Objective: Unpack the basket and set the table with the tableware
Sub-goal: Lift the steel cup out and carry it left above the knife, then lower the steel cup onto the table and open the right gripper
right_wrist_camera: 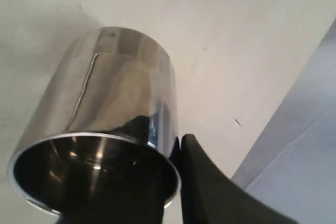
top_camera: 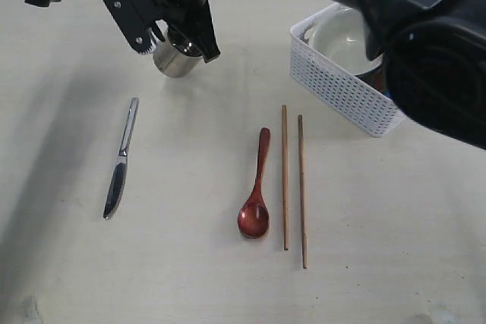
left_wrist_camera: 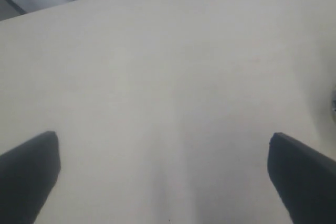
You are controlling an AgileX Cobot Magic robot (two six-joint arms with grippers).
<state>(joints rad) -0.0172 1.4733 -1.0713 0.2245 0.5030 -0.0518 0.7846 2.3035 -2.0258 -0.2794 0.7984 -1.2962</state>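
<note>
two chopsticks (top_camera: pixel 285 187), a wooden spoon (top_camera: pixel 255 195) and a knife (top_camera: pixel 121 158) lie on the table (top_camera: pixel 61 263), left of the basket (top_camera: pixel 342 85) (a bowl (top_camera: pixel 345 36) sits inside it). farther left of the basket, the right gripper (right_wrist_camera: pixel 173 182) pinches the steel cup (top_camera: pixel 173 62) by its rim; the left gripper (left_wrist_camera: pixel 163 156) hangs with fingers spread wide.

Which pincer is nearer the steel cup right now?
Right. The right pincer grips the steel cup at its rim, one finger inside, one against the outer wall. The left pincer hangs open over the table, off to the cup's left in the exterior view, apart from it.
</note>
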